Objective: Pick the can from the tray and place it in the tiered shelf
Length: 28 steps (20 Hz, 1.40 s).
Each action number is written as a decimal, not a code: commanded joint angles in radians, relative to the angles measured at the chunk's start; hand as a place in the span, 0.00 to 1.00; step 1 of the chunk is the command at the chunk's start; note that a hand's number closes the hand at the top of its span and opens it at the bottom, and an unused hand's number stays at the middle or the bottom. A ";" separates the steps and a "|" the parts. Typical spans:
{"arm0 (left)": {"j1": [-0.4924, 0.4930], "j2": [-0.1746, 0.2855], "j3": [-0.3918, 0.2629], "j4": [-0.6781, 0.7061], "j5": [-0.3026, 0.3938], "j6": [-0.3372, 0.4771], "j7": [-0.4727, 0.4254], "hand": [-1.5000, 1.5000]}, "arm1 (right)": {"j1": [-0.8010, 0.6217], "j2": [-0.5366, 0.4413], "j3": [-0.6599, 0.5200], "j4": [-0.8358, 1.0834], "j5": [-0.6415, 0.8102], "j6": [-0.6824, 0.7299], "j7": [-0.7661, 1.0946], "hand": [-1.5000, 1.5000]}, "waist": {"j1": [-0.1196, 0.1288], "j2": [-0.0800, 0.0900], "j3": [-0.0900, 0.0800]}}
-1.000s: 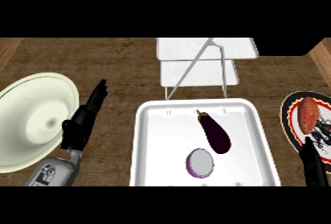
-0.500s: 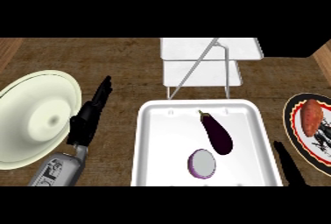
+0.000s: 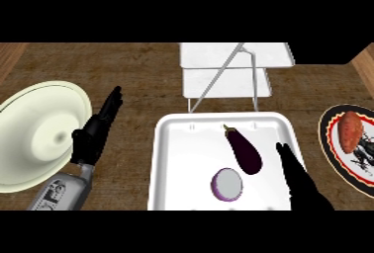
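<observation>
The unclenched, empty right hand (image 3: 300,179) is hovering with the can (image 3: 227,184) at its left, probably needing to grasp it next.

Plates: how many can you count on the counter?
1. A patterned plate at the right edge, partly cut off. No others visible.

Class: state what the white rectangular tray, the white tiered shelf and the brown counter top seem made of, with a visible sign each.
White rectangular tray: likely plastic or enamelled metal; smooth, glossy, rounded rim. White tiered shelf: flat white panels on thin grey rods, probably metal. Brown counter top: wood-like; matt, mottled grain.
</observation>
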 commanded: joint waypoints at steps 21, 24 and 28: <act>0.037 -0.061 -0.005 -0.029 -0.073 0.029 0.016 0.50 | -0.133 0.191 0.118 0.176 0.228 0.070 0.278 0.00 | -0.008 -0.001 0.003; -0.011 -0.014 0.043 -0.024 -0.027 -0.040 0.042 0.50 | -0.209 0.191 0.104 0.271 0.197 0.020 0.293 0.00 | 0.001 0.002 0.003; 0.049 -0.050 0.015 -0.061 -0.062 0.001 0.014 0.50 | -0.163 0.191 0.074 0.225 0.198 0.059 0.269 0.00 | -0.004 -0.002 0.004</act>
